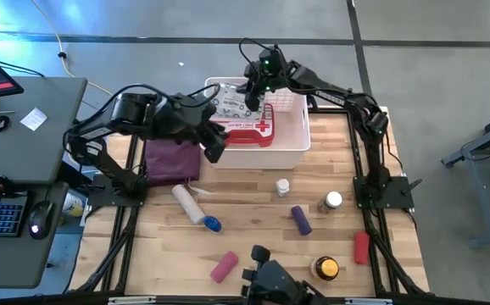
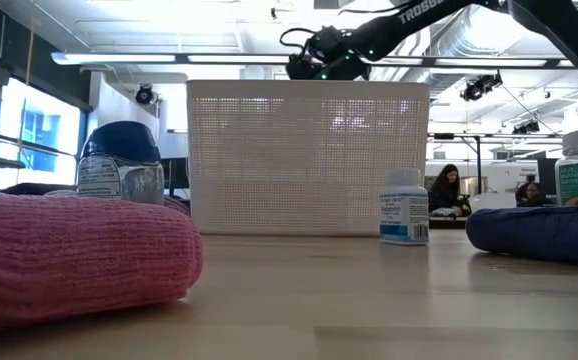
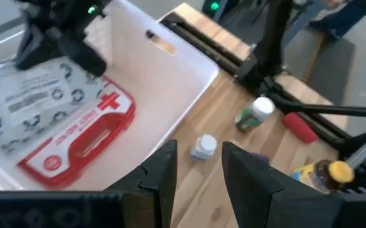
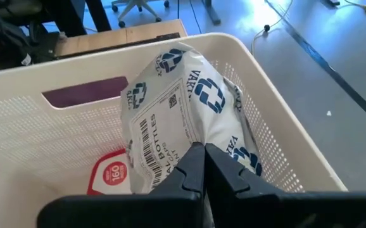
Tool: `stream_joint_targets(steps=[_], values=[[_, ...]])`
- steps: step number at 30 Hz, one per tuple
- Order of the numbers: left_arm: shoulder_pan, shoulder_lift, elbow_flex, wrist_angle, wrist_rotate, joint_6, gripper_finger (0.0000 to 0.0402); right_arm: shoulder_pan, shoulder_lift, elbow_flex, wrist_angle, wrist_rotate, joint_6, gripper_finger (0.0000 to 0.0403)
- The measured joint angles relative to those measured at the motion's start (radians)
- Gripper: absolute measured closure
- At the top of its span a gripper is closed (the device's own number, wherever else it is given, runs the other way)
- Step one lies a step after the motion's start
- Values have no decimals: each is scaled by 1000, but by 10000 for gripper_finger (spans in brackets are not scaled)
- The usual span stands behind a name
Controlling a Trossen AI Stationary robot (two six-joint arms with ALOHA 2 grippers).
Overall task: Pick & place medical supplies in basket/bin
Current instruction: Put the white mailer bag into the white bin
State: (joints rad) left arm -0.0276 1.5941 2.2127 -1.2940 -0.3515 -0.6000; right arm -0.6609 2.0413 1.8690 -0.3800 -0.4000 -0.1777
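High view, speaker one: the right gripper (image 1: 252,95) hangs over the white basket (image 1: 296,135), jaws pinched together on the packet of bottles.

Speaker two: the left gripper (image 3: 195,166) hovers at the basket's near wall, fingers apart, holding nothing; the red first-aid case (image 1: 249,131) lies inside.

Lighting's pretty even from overhead, so the wooden table (image 1: 253,195) only gets soft, short shadows. In the low view the ceiling strip lights (image 2: 269,58) blow out white and the window (image 2: 29,135) on the left glows blue. The pink roll (image 2: 69,250) up close is soft and out of focus there. Left wrist view is smeary all over, and the white basket (image 3: 170,76) looks washed out.
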Motion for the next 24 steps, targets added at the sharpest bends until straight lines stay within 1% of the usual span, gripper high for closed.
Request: stream_joint_targets(steps=[7, 9, 11, 15, 18, 20, 24], values=[[2, 7, 0, 17, 4, 19, 241, 0, 7, 0, 3, 6, -15, 401], [2, 7, 0, 17, 3, 19, 241, 0, 7, 0, 4, 24, -15, 392], [2, 8, 0, 16, 3, 20, 241, 0, 7, 0, 4, 52, -15, 375], [2, 8, 0, 14, 2, 20, 241, 0, 7, 0, 9, 80, -3, 326], [1, 8, 0, 13, 2, 28, 241, 0, 7, 0, 9, 153, 17, 294], [1, 8, 0, 13, 2, 33, 241, 0, 6, 0, 9, 185, 18, 277], [1, 8, 0, 13, 23, 49, 241, 0, -14, 0, 8, 215, 29, 254]])
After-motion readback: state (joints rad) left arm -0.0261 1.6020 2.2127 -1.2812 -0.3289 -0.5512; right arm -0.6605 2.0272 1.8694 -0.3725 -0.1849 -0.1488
